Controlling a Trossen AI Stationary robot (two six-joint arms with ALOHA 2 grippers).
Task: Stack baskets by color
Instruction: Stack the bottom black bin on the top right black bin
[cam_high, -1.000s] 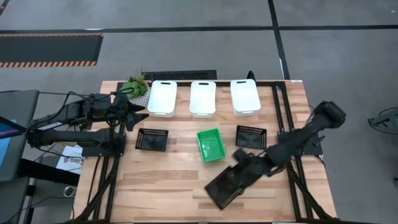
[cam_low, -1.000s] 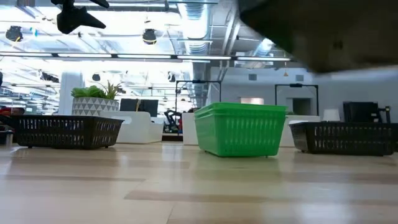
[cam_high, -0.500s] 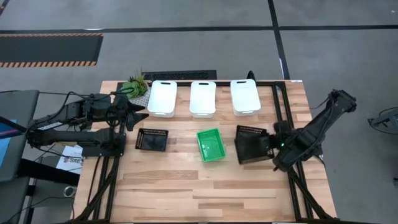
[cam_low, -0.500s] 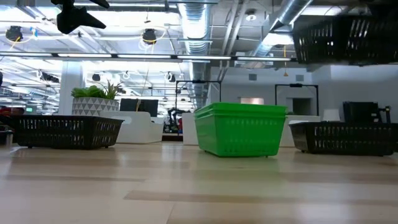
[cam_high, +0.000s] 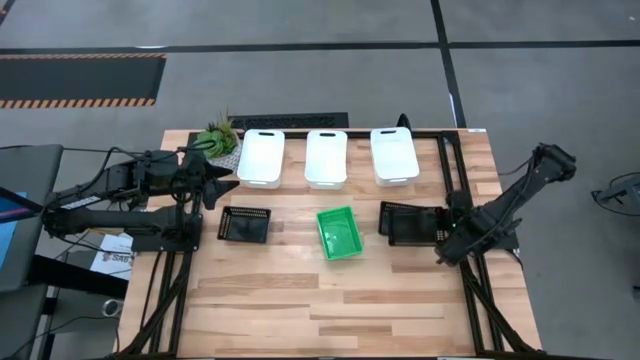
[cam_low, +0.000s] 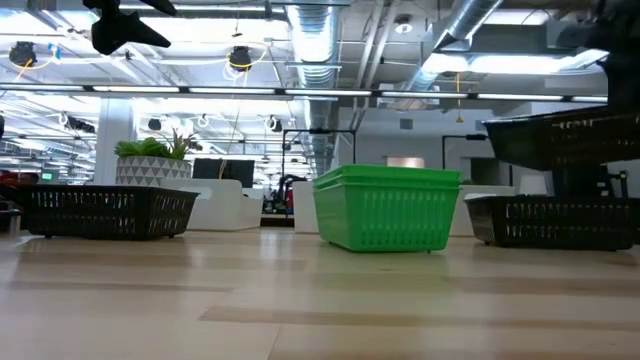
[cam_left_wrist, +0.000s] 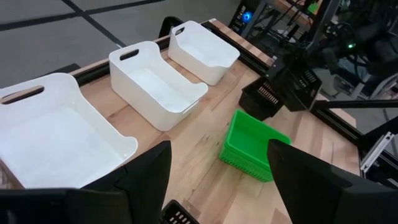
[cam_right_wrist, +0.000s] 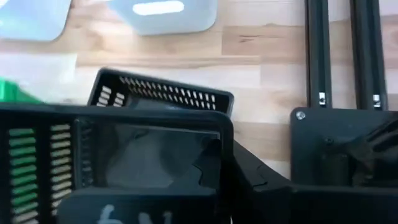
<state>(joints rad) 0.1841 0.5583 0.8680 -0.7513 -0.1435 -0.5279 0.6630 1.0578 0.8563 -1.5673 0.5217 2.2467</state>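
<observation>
Three white baskets (cam_high: 261, 157) (cam_high: 326, 157) (cam_high: 394, 155) stand in a row at the far side. A black basket (cam_high: 245, 224) rests on the table at the left, and stacked green baskets (cam_high: 339, 232) stand in the middle. At the right a black basket (cam_low: 555, 220) sits on the table. Just above it hangs another black basket (cam_low: 560, 140), with my right gripper (cam_high: 445, 228) shut on it. My left gripper (cam_left_wrist: 214, 186) waits open, high over the table's left edge. My right gripper holds the hanging black basket by its right end wall (cam_right_wrist: 221, 134), coming slanting down from the table's right. A dark fingertip (cam_right_wrist: 202, 177) shows inside the basket; the basket hides the rest of the hold. The basket is lifted clear, slightly tilted, over the resting black basket.
A small potted plant (cam_high: 216, 137) stands at the far left corner beside the left arm. Black frame rails (cam_high: 447, 170) run along the table's right side under the right arm. Bare wood (cam_high: 330, 310) fills the near half of the table.
My right gripper has carried the black basket from the near middle of the table toward the far right, drawing back and rolling its wrist. The basket, slanted across the table before, now lies in line over the right black basket.
</observation>
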